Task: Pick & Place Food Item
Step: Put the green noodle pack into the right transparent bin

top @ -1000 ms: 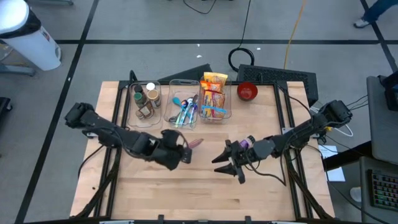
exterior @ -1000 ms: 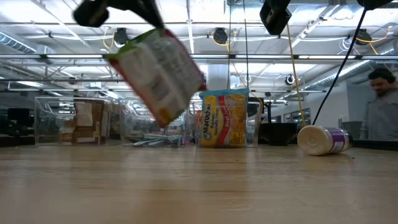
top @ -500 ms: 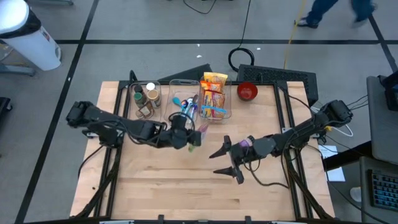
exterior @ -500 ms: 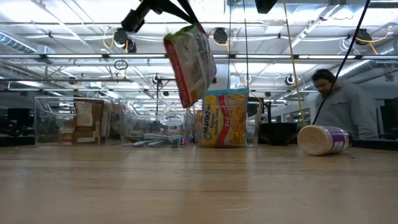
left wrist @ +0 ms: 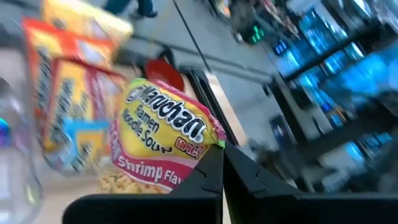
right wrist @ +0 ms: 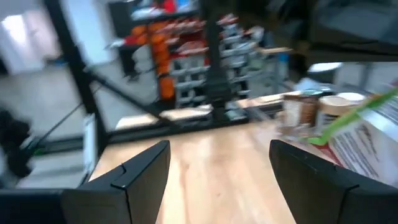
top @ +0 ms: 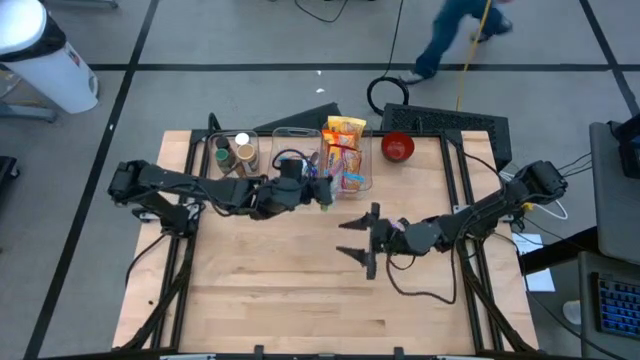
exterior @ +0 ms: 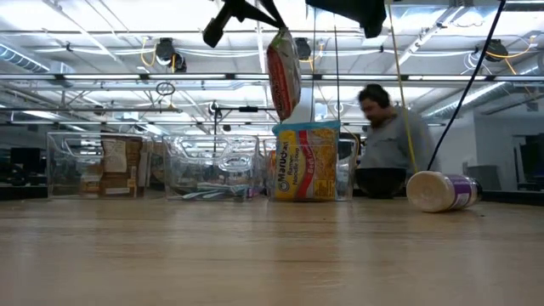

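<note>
A pink and yellow ramen packet [left wrist: 163, 144] hangs in the air in front of the far bins, with my left gripper [top: 312, 192] shut on it. In the low view the packet [exterior: 285, 75] shows edge-on, above and in front of the clear bin [top: 347, 158] that holds more noodle packs. My right gripper [top: 360, 245] stands open above the table's middle right, holding nothing; its two fingers [right wrist: 142, 169] are wide apart. My left gripper pinches the ramen packet by its sealed edge near a corner [left wrist: 216, 144] between its two shut fingers. The fingers come nearly level from the table's left. The packet hangs below the hold, upright and clear of the table.
Three clear bins line the far edge: spice jars [top: 232, 155], utensils [top: 296, 165], noodle packs. A red bowl [top: 398, 147] sits to their right. A white jar with a purple label [exterior: 442, 190] lies on its side. A person [exterior: 384, 140] walks beyond the table.
My left gripper has swung up and toward the far right, toward the noodle bin, carrying the packet. The packet has turned from face-on to edge-on in the low view. My right gripper has rolled about its own line while moving a little toward the table's far side.
</note>
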Controlling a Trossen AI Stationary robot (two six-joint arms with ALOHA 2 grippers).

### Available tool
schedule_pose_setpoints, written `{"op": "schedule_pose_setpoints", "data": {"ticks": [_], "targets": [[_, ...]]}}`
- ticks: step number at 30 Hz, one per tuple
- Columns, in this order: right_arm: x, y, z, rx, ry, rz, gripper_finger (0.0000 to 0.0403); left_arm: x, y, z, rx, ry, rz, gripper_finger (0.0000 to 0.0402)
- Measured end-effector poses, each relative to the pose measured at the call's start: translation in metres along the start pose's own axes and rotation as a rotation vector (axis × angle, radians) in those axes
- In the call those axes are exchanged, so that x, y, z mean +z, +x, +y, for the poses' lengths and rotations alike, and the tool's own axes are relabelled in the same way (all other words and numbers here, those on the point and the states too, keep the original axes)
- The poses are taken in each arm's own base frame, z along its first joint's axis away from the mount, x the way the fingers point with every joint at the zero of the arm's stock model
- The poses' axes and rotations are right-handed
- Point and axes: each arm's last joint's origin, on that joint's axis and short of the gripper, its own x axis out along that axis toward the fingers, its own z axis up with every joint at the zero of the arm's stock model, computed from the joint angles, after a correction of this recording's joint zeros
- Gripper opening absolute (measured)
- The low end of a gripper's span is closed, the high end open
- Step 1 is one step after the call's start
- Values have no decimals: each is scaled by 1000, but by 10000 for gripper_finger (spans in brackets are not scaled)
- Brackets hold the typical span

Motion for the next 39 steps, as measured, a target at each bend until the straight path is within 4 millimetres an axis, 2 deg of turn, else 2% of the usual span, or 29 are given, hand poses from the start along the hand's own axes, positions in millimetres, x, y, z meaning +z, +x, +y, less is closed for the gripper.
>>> {"op": "schedule_pose_setpoints", "data": {"ticks": [5, 10, 13, 17, 22, 27, 33, 39], "targets": [[9, 0, -2, -84, 121, -95, 267, 16, 9, 5, 33, 34, -100, 0], [20, -2, -1, -67, 204, -201, 266, 35, 20, 8, 12, 134, -151, 0], [23, -2, -4, -135, 166, -236, 267, 50, 26, 5, -67, 239, -176, 0], [26, 2, -20, -357, 58, -250, 265, 66, 31, 5, -153, 335, -196, 0], [36, 9, -38, -542, 42, -258, 267, 75, 37, 12, -117, 436, -212, 0], [52, 23, -51, -634, -25, -188, 265, 82, 40, 17, -98, 430, -223, 0], [50, 33, -69, -695, 45, -184, 265, 90, 43, 21, -103, 371, -233, 0], [45, 41, -77, -719, 98, -208, 265, 83, 58, 21, -166, 415, -224, 0]]}}
